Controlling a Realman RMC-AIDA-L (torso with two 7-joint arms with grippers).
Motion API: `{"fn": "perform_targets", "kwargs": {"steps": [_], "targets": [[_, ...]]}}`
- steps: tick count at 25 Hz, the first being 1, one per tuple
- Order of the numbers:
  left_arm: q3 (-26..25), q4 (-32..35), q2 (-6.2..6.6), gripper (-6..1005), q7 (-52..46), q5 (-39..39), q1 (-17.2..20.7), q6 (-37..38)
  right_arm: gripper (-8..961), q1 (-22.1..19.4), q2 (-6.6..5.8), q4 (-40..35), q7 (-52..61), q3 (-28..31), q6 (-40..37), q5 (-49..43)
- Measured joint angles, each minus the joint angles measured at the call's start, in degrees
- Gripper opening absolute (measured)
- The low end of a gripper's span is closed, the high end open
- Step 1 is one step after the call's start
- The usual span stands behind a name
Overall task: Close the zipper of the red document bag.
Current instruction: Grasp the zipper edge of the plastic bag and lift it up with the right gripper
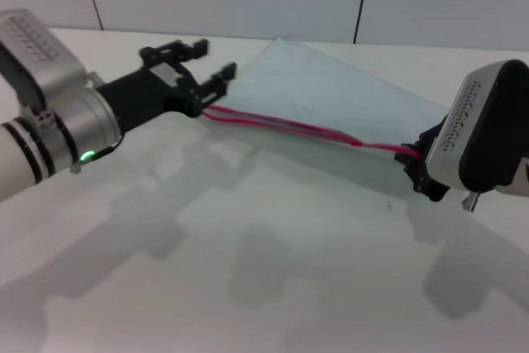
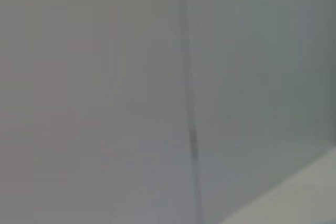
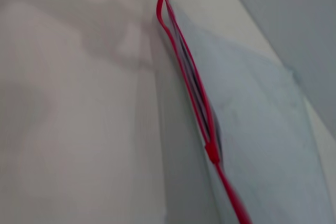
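We're looking at 1 clear document bag [image 1: 331, 93] lying on 1 white table [image 1: 248, 270], carrying 1 zipper [image 1: 289, 127] with its 2 red tracks splitting apart, and 2 grippers working it: 1 left gripper [image 1: 202, 68], 1 right gripper [image 1: 423, 173].

The head camera looks forward and down across the white table [image 1: 248, 270]. The right wrist camera sits close, facing along the thin bright red zipper [image 3: 194, 93], shared with the head view. The left wrist camera faces the grey wall [image 2: 105, 98].
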Motion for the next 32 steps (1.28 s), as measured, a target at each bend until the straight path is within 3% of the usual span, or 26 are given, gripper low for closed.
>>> {"fn": "perform_targets", "kwargs": {"steps": [1, 3, 9, 14, 20, 32], "targets": [[0.0, 0.0, 0.00, 539, 0.0, 0.0, 0.0, 0.0, 82, -0.2, 0.01, -0.6, 0.1, 0.0, 0.0, 0.0], [-0.3, 4.2, 0.37, 538, -4.2, 9.2, 0.0, -0.1, 72, -0.5, 0.02, -1.6, 0.4, 0.0, 0.0, 0.0], [-0.3, 11.6, 0.76, 536, -11.6, 22.6, 0.0, -0.7, 49, -0.6, -0.04, -2.2, 0.8, -0.3, -0.1, 0.0], [0.0, 16.6, -0.82, 535, -12.3, 32.7, -0.6, -0.8, 48, -0.3, -0.04, -2.4, 1.5, -0.3, -0.9, 0.0], [0.3, 17.3, -1.92, 533, -11.8, 38.0, -3.0, -1.0, 50, 0.0, -0.05, -2.5, 1.7, -0.2, -1.3, 0.1], [0.0, 18.4, -2.39, 529, -9.1, 44.0, -5.2, -1.5, 55, 0.2, -0.13, -4.2, 1.9, -0.3, -1.4, 1.6]]}}
